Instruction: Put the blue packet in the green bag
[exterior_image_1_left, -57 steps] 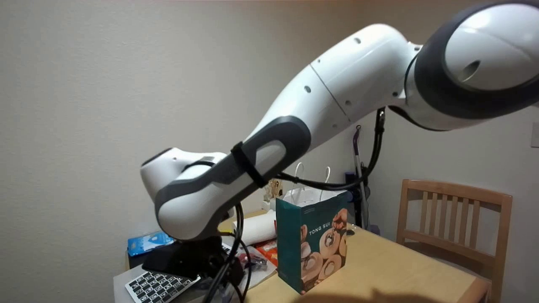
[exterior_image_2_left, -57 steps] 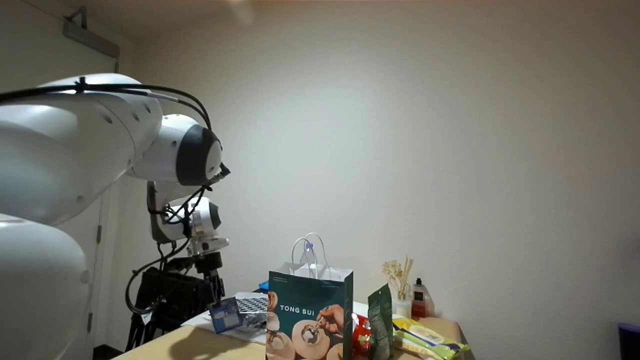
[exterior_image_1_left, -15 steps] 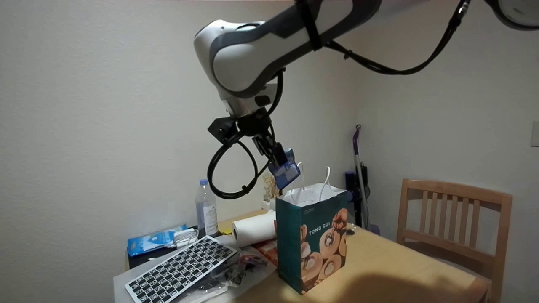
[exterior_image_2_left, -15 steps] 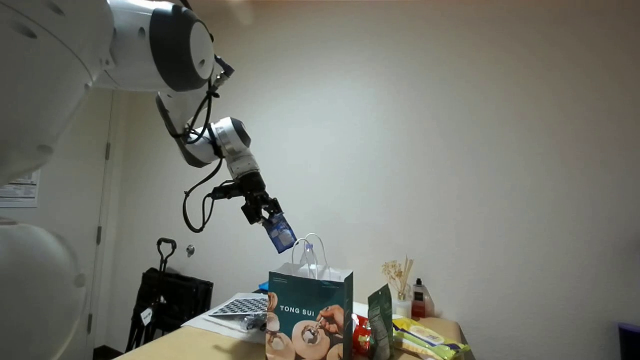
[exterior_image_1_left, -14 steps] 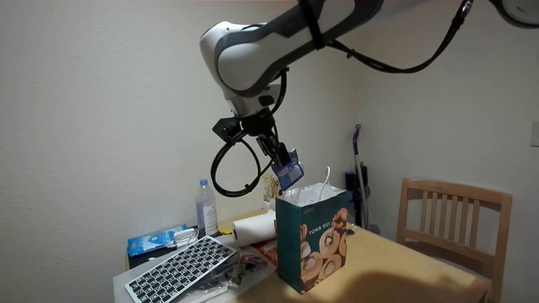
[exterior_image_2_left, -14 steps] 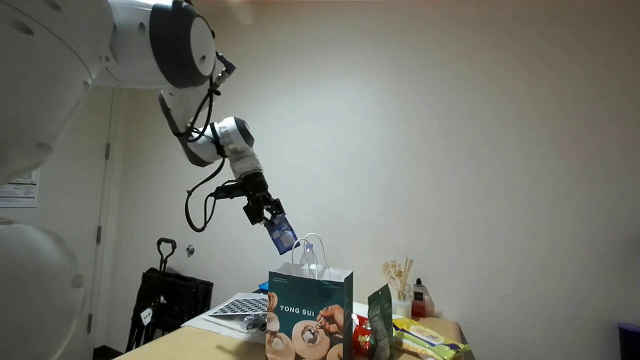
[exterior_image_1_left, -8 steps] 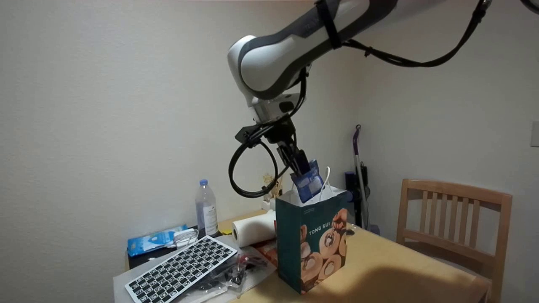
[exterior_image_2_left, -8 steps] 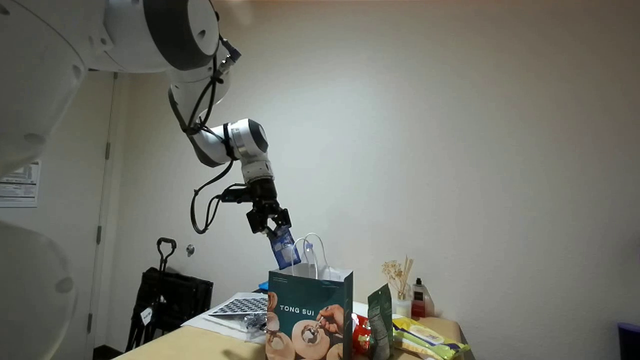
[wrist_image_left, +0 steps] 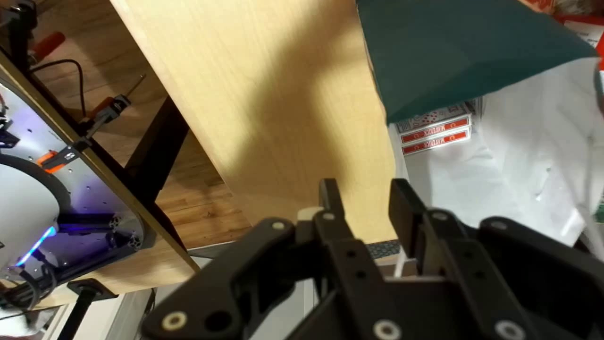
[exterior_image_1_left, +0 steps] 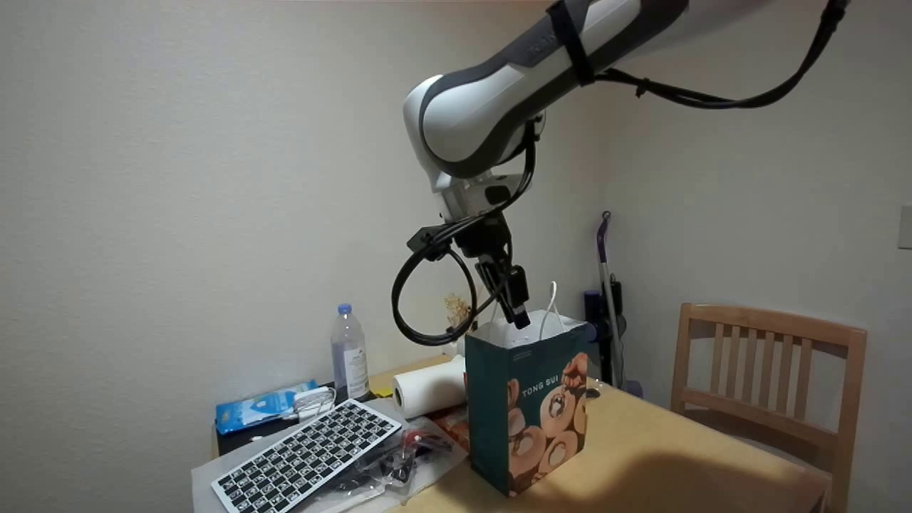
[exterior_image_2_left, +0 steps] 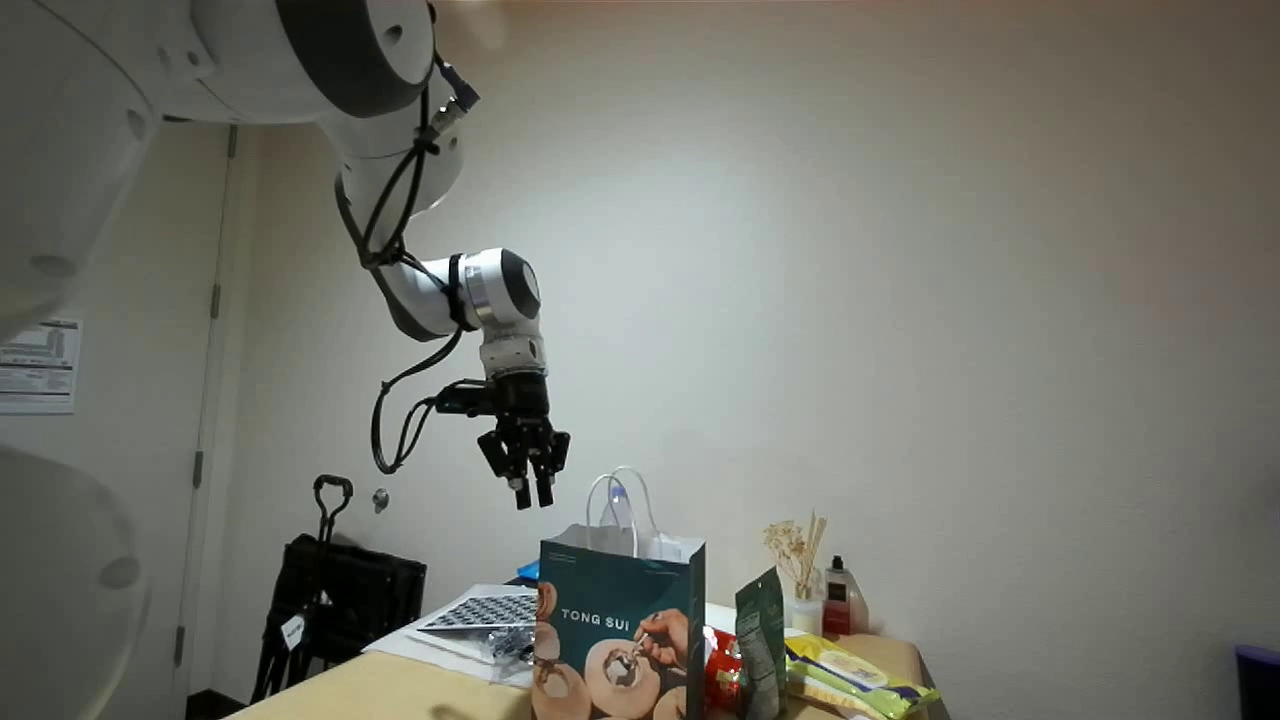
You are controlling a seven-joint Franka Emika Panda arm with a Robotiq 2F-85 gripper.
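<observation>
The green bag (exterior_image_1_left: 526,410) stands upright on the wooden surface (exterior_image_1_left: 662,456), mouth up, its white loop handles raised, its front showing the words TONG SUI and a beige and brown picture. The tool (exterior_image_2_left: 534,496) points down near the mouth of the bag, higher than the rim in an exterior view; its two fingers are spread, with a gap between them through which the surface shows in the wrist view. It does not sit squarely over the opening. The blue packet cannot be made out in any of the three views, so its place cannot be told. Inside the bag, against the white lining, the wrist view shows two small boxes (wrist_image_left: 436,134) with red bands. Beside the bag lie a paper roll (exterior_image_1_left: 431,388) and some clear plastic (exterior_image_1_left: 399,470), and further off a checkered board (exterior_image_1_left: 306,456), an upright plastic bottle (exterior_image_1_left: 349,349) and a flat blue-and-white pack (exterior_image_1_left: 258,412). In an exterior view a red packet (exterior_image_2_left: 722,665) and a dark green pouch (exterior_image_2_left: 762,645) appear just beside the bag, then a yellow-and-green pack (exterior_image_2_left: 850,678) and a vase (exterior_image_2_left: 803,612) of dried flowers (exterior_image_2_left: 795,548). A wooden chair (exterior_image_1_left: 769,317) stands beyond.
</observation>
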